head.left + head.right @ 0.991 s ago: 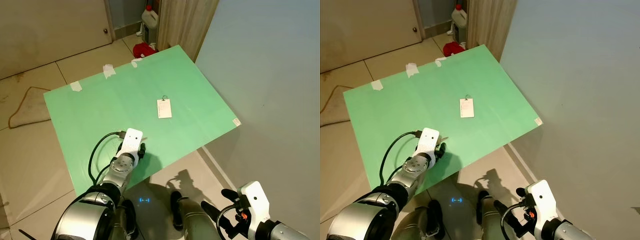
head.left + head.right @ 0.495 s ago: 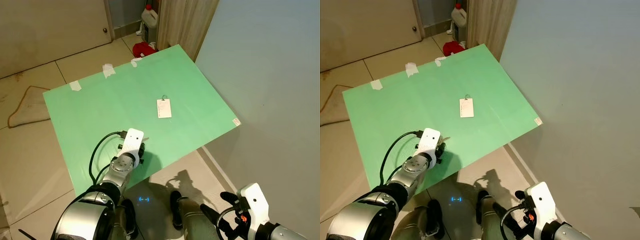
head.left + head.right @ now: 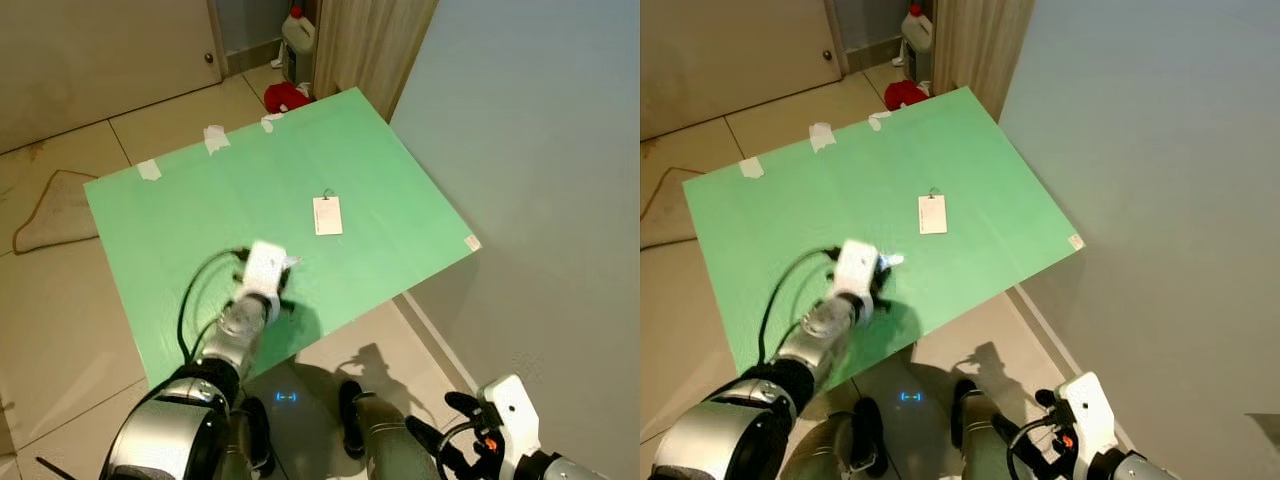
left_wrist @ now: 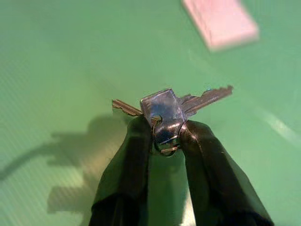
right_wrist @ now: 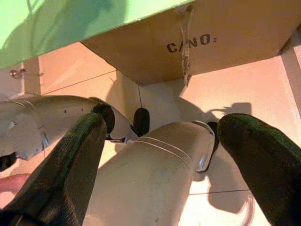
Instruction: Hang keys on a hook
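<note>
The left gripper is clamping the keys at the ring end, its two black fingers closing on the blue fob and the wire ring while two toothed blades are fanning out to either side, free of the pads. The bunch is hanging just above the green board, toward its near edge and well short of the white hook card lying flat near the board's middle. The keys are looking light, hard and stiff, but loose on their ring, so the blades are likely to swing and the smooth metal may slip; holding at the fob and ring, as now, seems the sound place, since it is leaving the ring's loop partly exposed for slipping over a hook. Compared with a second ago, the left arm is blurring with motion and the wrist is sitting higher and nearer the card, with a glint of key now showing at its tip, though earlier the fingers were already clear of the board. The right gripper is hanging idle low beside the body, its fingers spread wide with nothing between them, and it is sitting lower in the head views than before.
</note>
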